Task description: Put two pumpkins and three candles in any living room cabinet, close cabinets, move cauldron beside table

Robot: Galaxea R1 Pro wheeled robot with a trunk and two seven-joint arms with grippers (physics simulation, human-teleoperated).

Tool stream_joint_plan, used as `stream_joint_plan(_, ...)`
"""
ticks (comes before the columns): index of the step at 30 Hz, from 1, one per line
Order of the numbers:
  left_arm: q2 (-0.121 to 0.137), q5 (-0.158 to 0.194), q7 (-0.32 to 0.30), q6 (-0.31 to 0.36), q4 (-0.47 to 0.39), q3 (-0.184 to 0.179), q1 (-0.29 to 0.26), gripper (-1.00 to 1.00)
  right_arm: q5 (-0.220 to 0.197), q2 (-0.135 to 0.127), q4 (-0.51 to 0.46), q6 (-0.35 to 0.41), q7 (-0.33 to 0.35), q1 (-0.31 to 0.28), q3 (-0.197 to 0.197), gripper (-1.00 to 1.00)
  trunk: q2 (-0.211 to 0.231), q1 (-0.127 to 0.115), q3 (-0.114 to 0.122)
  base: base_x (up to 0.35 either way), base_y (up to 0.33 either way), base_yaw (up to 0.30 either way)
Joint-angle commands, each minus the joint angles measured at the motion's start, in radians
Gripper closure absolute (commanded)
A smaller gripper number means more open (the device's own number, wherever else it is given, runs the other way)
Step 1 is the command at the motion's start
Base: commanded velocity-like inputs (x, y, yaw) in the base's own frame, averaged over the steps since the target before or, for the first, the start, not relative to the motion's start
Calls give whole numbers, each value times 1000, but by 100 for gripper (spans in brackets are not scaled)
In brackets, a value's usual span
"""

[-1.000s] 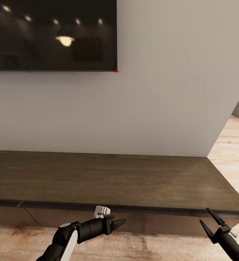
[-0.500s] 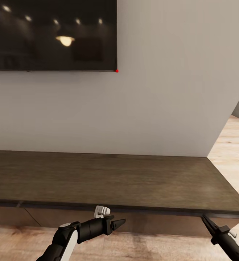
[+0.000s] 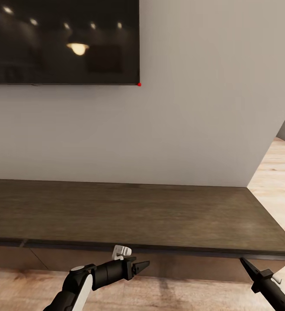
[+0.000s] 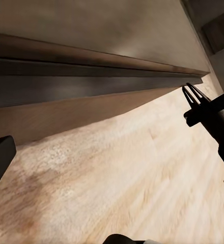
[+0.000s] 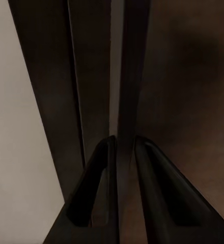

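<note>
Change since earlier: the right gripper [image 3: 246, 263] was seen in the same place as a second before, its fingers drawn from a clear V into a narrow pair; the left arm and the camera were unchanged.
Right gripper: the fingers [image 5: 99, 188] were nearly together, pointed up at the underside of the cabinet top's front lip near its right end; whether the lip was pinched could not be told.
Left gripper [image 3: 144, 264]: held just above the floor in front of the drawer fronts, pointing right; its fingertips were set apart and nothing was held.
Cabinet [image 3: 129, 216]: long, low, dark brown, set against the grey wall [image 3: 203, 108]; its flat top was bare and its drawer fronts [image 4: 66, 114] were seen flush beneath the lip.
Contents: none could be seen, as the fronts were not pulled out.
Writing: none was legible; a small red light [image 3: 139, 84] was noted at the lower right corner of the black TV [image 3: 62, 41].
Floor [image 4: 132, 183]: light wood planks.
</note>
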Motion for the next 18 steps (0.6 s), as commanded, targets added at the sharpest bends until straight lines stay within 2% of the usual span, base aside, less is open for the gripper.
stream_joint_plan(1,0,6,0,7,0,0,0,-100,-23,0,-1,25,49,-1,-3,100,0,0,-1,0,0,0)
stream_joint_plan(18,0,6,0,4,0,0,0,-100,-23,0,-1,24,50,-1,-3,100,0,0,-1,-6,0,0)
